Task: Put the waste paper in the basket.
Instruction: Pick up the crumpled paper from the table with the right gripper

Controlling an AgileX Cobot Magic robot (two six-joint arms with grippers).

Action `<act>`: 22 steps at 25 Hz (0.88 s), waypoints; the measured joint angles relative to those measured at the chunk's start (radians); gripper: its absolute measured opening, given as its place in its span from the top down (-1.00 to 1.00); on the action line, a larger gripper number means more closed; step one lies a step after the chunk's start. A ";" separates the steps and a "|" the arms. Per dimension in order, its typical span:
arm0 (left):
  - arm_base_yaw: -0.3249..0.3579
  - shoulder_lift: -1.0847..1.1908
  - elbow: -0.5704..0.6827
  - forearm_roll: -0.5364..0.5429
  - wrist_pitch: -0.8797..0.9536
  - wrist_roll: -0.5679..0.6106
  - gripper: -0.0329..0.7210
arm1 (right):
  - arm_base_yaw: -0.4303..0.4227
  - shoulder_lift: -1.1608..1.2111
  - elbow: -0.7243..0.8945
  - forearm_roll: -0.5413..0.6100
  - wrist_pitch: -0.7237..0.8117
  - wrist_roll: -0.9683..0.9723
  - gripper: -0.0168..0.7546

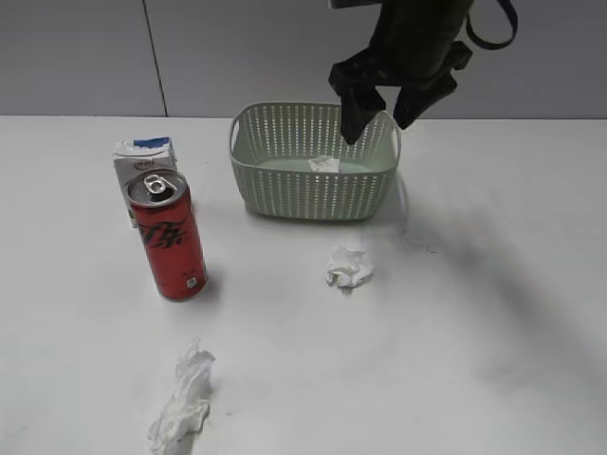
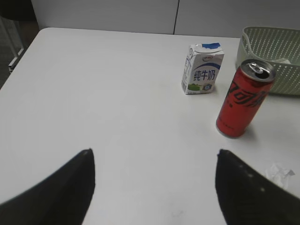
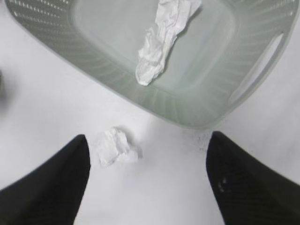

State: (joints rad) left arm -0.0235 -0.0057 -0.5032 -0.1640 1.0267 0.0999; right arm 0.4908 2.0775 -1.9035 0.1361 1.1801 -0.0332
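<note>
Leftmost on the white table (image 1: 493, 360) stands a white-and-blue milk carton (image 1: 142, 166), and touching or just in front of it is an upright red can (image 1: 169, 237) with its tab end up. Near the front edge, left of centre, lies an elongated wad of waste paper (image 1: 182, 398). Further right, a smaller crumpled wad (image 1: 348, 267) rests on the table just in front of the basket (image 1: 285, 190), apart from its wall. One more long wad (image 3: 164, 37) lies inside the pale green basket, on its floor. Above the basket's right rim hangs the right gripper (image 1: 382, 109), its dark fingers spread apart and holding nothing; its wrist view looks down past them onto the basket and the small wad. The left gripper (image 2: 154, 187) hovers over bare table with its jaws likewise parted and empty, the carton and can ahead of it to the right.
</note>
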 joint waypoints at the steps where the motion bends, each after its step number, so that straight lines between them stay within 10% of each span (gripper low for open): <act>1: 0.000 0.000 0.000 0.000 0.000 0.001 -0.66 | 0.004 -0.024 0.044 0.000 0.000 0.007 -0.54; 11: 0.000 0.000 0.000 0.000 0.000 -0.001 -0.65 | 0.093 -0.268 0.609 -0.001 -0.355 0.166 -0.53; 22: 0.000 0.000 0.000 0.000 0.000 0.000 -0.65 | 0.185 -0.029 0.564 -0.278 -0.548 0.496 -0.53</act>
State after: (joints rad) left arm -0.0235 -0.0057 -0.5032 -0.1640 1.0267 0.0994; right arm 0.6754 2.0488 -1.3393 -0.1419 0.6325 0.4630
